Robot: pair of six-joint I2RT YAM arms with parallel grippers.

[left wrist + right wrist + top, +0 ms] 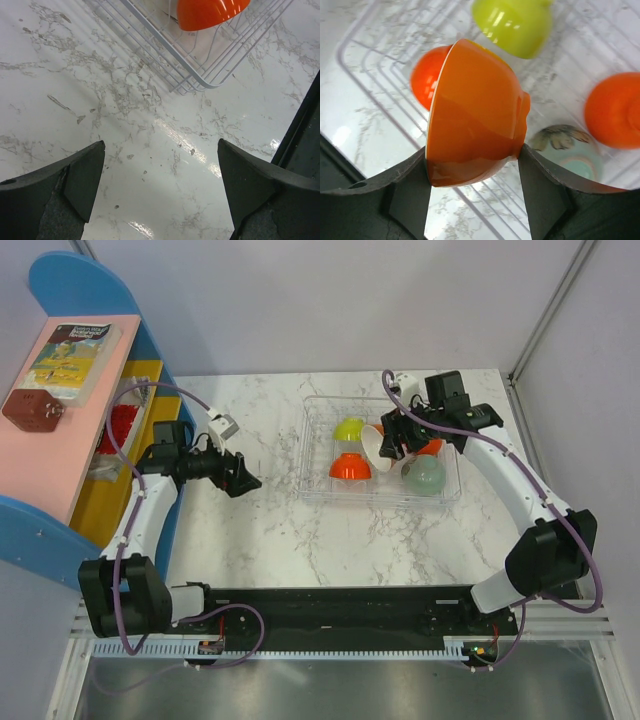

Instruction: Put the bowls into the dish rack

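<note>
- The rack (330, 498) sits on the tabletop (260, 530) with four bowls (351, 466) inside, seemingly upside down.
- The right hand (472, 152) pinches the fifth, an orange bowl (475, 115), tilted above the rack; next it should lower and release.
- The left hand (160, 145) hangs spread and empty.

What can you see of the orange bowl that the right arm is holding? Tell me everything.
The orange bowl is round, glossy and plastic-looking, with a small foot ring and a pale inside seen from above. It is tipped on its side, held between the jaws of the right gripper, one at the rim, one near the foot, over the dish rack. It does not touch the rack.
</note>
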